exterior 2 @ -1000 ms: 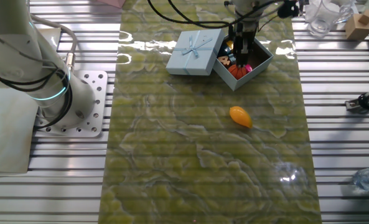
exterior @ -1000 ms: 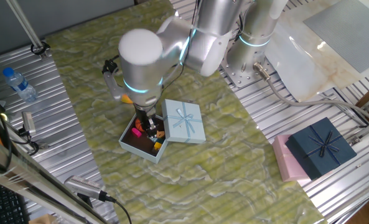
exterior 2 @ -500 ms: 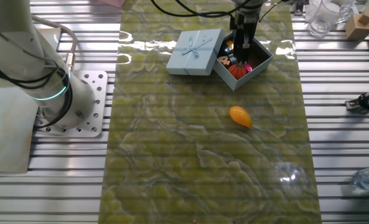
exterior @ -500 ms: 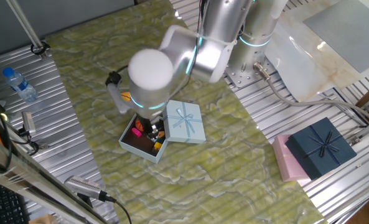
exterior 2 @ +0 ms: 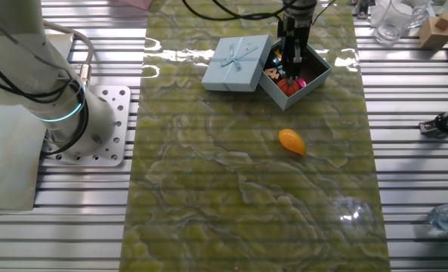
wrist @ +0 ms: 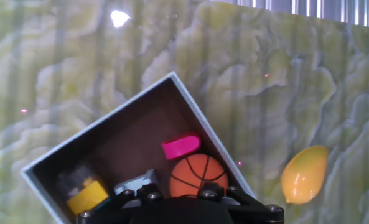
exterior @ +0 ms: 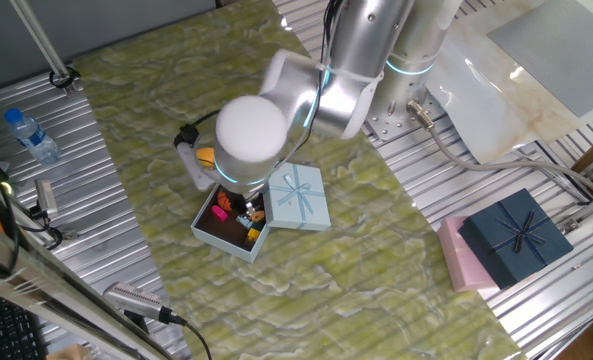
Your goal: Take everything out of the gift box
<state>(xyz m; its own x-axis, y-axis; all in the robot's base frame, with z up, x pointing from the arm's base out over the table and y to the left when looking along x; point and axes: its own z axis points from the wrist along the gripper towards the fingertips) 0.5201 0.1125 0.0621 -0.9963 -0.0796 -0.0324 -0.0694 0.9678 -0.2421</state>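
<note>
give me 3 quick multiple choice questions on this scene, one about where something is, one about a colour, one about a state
1. Where is the mango?
A. inside the gift box
B. on the mat, outside the gift box
C. on the lid

2. What colour is the curved piece beside the basketball in the gift box?
A. magenta
B. green
C. white

3. What state is the gift box in?
A. closed with its lid on
B. open and emptied
C. open with toys inside

Answers:
1. B, the other fixed view shows the mango alone on the mat, apart from the box.
2. A, the hand view shows a magenta piece just above the basketball.
3. C, the lid lies beside the box, and the basketball and other toys sit inside, with the pincer lowered into it.
</note>
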